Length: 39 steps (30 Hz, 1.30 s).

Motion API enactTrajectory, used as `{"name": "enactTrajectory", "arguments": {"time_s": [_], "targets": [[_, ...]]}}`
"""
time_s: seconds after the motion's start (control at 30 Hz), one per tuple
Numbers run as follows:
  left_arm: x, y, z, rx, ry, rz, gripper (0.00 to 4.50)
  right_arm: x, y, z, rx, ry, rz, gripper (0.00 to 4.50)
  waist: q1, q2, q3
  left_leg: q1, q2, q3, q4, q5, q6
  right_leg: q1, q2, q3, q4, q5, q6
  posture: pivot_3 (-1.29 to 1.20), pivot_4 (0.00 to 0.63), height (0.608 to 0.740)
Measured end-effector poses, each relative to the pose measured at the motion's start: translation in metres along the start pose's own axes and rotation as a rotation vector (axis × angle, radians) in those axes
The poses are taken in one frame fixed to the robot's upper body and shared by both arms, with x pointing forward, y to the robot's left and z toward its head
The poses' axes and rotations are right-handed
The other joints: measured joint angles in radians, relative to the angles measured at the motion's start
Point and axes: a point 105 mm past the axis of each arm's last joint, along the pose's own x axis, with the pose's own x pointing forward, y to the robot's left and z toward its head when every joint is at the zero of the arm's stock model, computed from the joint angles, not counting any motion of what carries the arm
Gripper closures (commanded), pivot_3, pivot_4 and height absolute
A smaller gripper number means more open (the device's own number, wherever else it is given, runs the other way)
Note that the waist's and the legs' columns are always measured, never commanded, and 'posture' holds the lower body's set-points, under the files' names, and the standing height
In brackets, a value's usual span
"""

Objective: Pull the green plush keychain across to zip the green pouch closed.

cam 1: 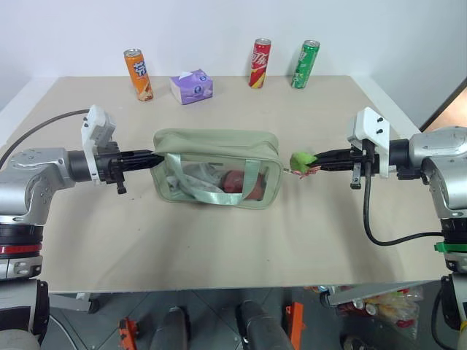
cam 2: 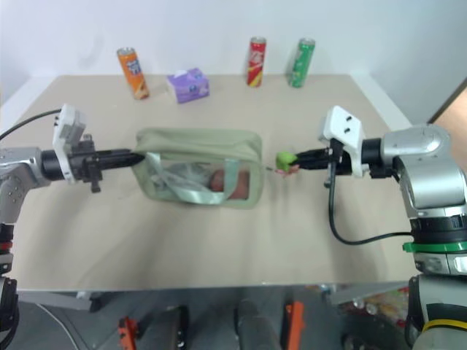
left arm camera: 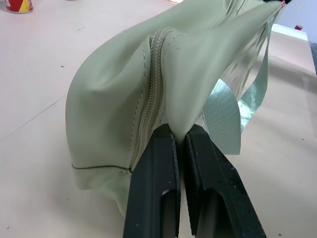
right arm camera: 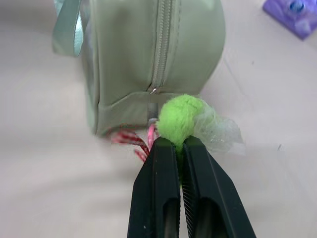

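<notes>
Both arms are held out over the table (cam 1: 219, 255), one from each side, and are pointed in toward each other. The left gripper (cam 1: 155, 155) is stretched almost flat toward the middle, and its two black fingers (left arm camera: 153, 188) are pinched tight on the left end of the green pouch (cam 1: 215, 149). The right gripper (cam 1: 315, 158) is tipped down a little, and its fingers (right arm camera: 156, 188) are squeezed shut on the green plush keychain (cam 1: 300, 160). The pouch is set near the middle of the table, well away from every edge. The keychain is held just off the pouch's right end.

From the head views, the clear window on the pouch's front is seen, with a reddish thing inside and a green strap (cam 1: 219, 193) hanging down. Along the far edge of the table an orange can (cam 1: 138, 74), a purple tissue box (cam 1: 192, 86), a red can (cam 1: 260, 63) and a green can (cam 1: 305, 64) are lined up.

In the left wrist view, the zipper seam (left arm camera: 151, 94) is shown up close, running away from the pinched end. In the right wrist view, the zipper is seen closed along the pouch's top, with a small metal pull at its end, just beside the fuzzy keychain. Pink-red threads (right arm camera: 133, 139) and a bit of clear wrap are seen beside the keychain there.
</notes>
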Motion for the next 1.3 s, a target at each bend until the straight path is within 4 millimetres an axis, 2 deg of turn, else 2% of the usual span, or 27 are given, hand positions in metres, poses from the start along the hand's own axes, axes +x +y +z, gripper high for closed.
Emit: {"name": "enactTrajectory", "arguments": {"time_s": [0.17, 0.2, 0.23, 0.43, 0.53, 0.6, 0.67, 0.73, 0.9, 0.97, 1.13, 1.2, 1.3], "targets": [[0.001, 0.001, 0.000, -0.011, -0.006, 0.006, 4.50, 0.001, 0.003, -0.001, 0.030, -0.011, 0.007, 4.49, -0.001, 0.000, 0.000, 0.000, 0.000, 0.000, 0.000, 0.000, 0.000, 0.000, 0.000, 0.000, 0.000, 0.000, 0.000, 0.00, 0.150, 0.740], [0.002, 0.001, 0.000, -0.013, -0.009, 0.010, 4.50, 0.001, 0.003, 0.000, 0.035, -0.018, 0.009, 3.84, 0.000, 0.000, 0.000, 0.000, 0.000, 0.000, 0.001, 0.000, 0.000, 0.000, 0.000, 0.000, 0.000, 0.000, 0.000, 0.00, 0.150, 0.740], [0.002, 0.001, 0.000, -0.013, -0.010, 0.010, 4.50, 0.002, 0.003, 0.001, 0.041, -0.020, 0.006, 3.61, 0.000, 0.000, 0.000, 0.000, 0.000, 0.000, 0.001, 0.000, 0.000, 0.000, 0.000, 0.001, 0.000, 0.000, 0.000, 0.00, 0.150, 0.740], [0.002, 0.001, 0.000, -0.017, -0.015, 0.012, 4.50, 0.002, 0.000, 0.000, 0.065, -0.022, -0.020, 1.57, 0.001, 0.000, 0.000, 0.000, 0.000, 0.001, 0.000, 0.000, 0.000, 0.000, 0.000, 0.001, 0.000, 0.000, 0.000, 0.00, 0.150, 0.740], [0.002, 0.001, 0.001, -0.018, -0.016, 0.019, 4.50, 0.001, 0.002, 0.001, 0.077, -0.035, -0.007, 1.57, 0.001, 0.000, 0.000, 0.000, 0.000, 0.001, 0.000, 0.000, 0.000, 0.000, 0.000, 0.001, 0.000, 0.000, 0.000, 0.00, 0.150, 0.740], [0.002, 0.002, 0.001, -0.024, -0.021, 0.029, 3.74, -0.002, 0.002, 0.004, 0.079, -0.051, -0.001, 1.52, 0.001, 0.000, 0.000, 0.000, 0.000, 0.001, 0.000, 0.000, 0.000, 0.000, 0.000, 0.001, 0.000, 0.000, 0.000, 0.00, 0.150, 0.740], [0.002, 0.003, 0.001, -0.051, -0.036, 0.039, 3.32, -0.008, -0.003, 0.006, 0.080, -0.060, -0.024, 1.52, 0.001, 0.000, 0.000, 0.000, 0.000, 0.001, 0.000, 0.000, 0.000, 0.000, 0.000, 0.001, 0.000, 0.000, 0.000, 0.00, 0.150, 0.740], [0.001, 0.003, 0.002, -0.081, -0.046, 0.037, 2.48, -0.012, -0.006, 0.006, 0.081, -0.058, -0.042, 1.52, 0.000, 0.000, 0.000, 0.000, 0.000, 0.001, 0.000, 0.000, 0.000, 0.000, 0.000, 0.001, 0.000, 0.000, 0.000, 0.00, 0.150, 0.740], [0.001, -0.004, 0.006, -0.102, -0.050, -0.010, 0.86, -0.012, -0.006, 0.007, 0.074, -0.060, -0.043, 1.52, 0.000, 0.000, 0.000, 0.000, 0.000, 0.001, 0.000, 0.000, 0.000, 0.000, 0.000, 0.001, 0.000, 0.000, 0.000, 0.00, 0.150, 0.740], [-0.002, -0.006, 0.004, -0.111, -0.041, -0.015, 0.08, -0.012, -0.006, 0.007, 0.074, -0.061, -0.042, 1.52, 0.000, 0.000, 0.000, 0.000, 0.000, 0.002, 0.000, 0.000, 0.000, -0.001, 0.000, 0.002, 0.000, 0.000, 0.000, 0.00, 0.150, 0.740], [-0.028, -0.005, -0.011, -0.144, 0.022, 0.028, 0.03, -0.015, -0.007, 0.008, 0.076, -0.067, -0.047, 1.52, -0.006, 0.000, 0.000, 0.001, 0.000, 0.003, -0.003, 0.000, 0.000, -0.002, 0.000, 0.003, 0.000, 0.000, 0.000, 0.00, 0.150, 0.740], [-0.047, -0.005, -0.020, -0.155, 0.055, 0.067, 0.03, -0.023, -0.010, 0.009, 0.088, -0.089, -0.067, 1.52, -0.007, 0.000, 0.000, 0.000, 0.000, 0.004, -0.004, 0.000, 0.000, -0.002, 0.000, 0.003, 0.000, -0.001, -0.001, 0.00, 0.150, 0.740], [-0.066, -0.002, -0.022, -0.159, 0.044, 0.123, 0.03, -0.032, -0.011, 0.013, 0.112, -0.132, -0.082, 1.52, -0.007, 0.000, 0.000, 0.001, 0.000, 0.004, -0.004, 0.000, 0.000, -0.002, -0.001, 0.002, 0.000, -0.001, -0.002, 0.00, 0.150, 0.740]]}}
